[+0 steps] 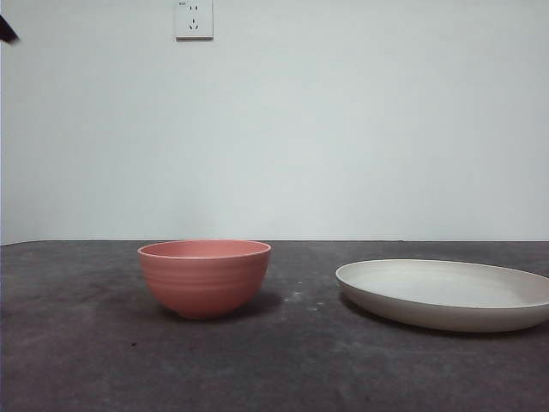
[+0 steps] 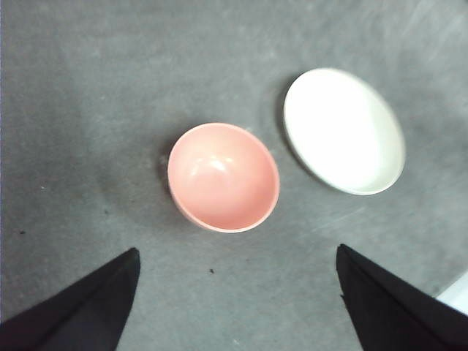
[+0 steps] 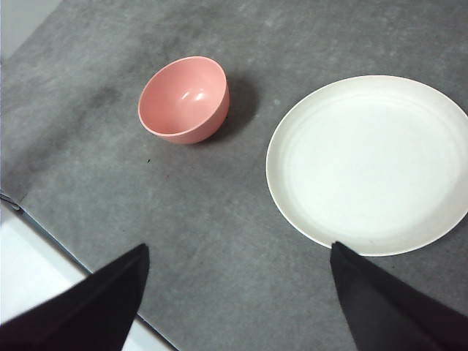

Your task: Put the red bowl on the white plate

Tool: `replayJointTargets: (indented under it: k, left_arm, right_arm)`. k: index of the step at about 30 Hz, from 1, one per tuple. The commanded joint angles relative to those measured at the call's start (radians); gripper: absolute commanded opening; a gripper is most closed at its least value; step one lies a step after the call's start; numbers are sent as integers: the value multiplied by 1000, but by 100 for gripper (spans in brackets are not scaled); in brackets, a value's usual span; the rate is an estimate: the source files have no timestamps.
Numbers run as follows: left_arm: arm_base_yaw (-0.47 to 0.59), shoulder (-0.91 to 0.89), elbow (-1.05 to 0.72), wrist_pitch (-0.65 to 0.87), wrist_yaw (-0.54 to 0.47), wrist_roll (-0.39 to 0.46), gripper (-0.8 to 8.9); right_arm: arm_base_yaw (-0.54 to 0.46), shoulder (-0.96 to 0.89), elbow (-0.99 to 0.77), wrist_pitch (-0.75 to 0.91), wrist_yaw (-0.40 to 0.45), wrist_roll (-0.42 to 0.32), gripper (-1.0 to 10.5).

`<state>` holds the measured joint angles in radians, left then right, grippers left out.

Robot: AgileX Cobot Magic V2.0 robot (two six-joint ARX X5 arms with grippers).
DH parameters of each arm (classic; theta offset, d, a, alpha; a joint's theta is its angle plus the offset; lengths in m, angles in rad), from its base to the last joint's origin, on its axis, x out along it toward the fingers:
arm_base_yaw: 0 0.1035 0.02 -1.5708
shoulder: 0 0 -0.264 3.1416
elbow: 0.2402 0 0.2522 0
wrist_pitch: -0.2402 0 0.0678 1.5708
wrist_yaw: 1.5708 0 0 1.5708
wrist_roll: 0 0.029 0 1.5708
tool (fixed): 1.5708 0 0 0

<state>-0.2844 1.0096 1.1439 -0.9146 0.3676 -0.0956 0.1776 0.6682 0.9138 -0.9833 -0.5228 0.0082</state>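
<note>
the red bowl [image 1: 204, 277] sat upright on the dark table [image 1: 86, 360], beside but apart from the white plate [image 1: 446, 293]. left gripper [image 2: 238, 300] and right gripper [image 3: 238, 296] hung above, jaws spread, holding nothing.

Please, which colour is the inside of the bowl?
Plain salmon pink; the red bowl is empty. The left wrist view shows it best.

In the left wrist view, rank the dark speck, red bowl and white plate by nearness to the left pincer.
1. dark speck, right by the left pincer.
2. red bowl, just beyond it.
3. white plate, farthest, beside the bowl.
</note>
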Motion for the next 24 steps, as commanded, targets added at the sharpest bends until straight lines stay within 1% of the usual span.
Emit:
replayJointTargets:
  k: [1,6,14,24]
  left_arm:
    - [-50,77,27,47,-57,-3,432]
    - [-115,217,27,140,-137,-7,432]
    - [-163,424,27,269,-244,-19,432]
    - [-174,605,27,358,-268,-18,432]
  right_arm:
    - [4,4,18,6,0,7,397]
    - [4,4,18,6,0,10,397]
    - [4,4,18,2,0,11,397]
    - [4,4,18,2,0,15,397]
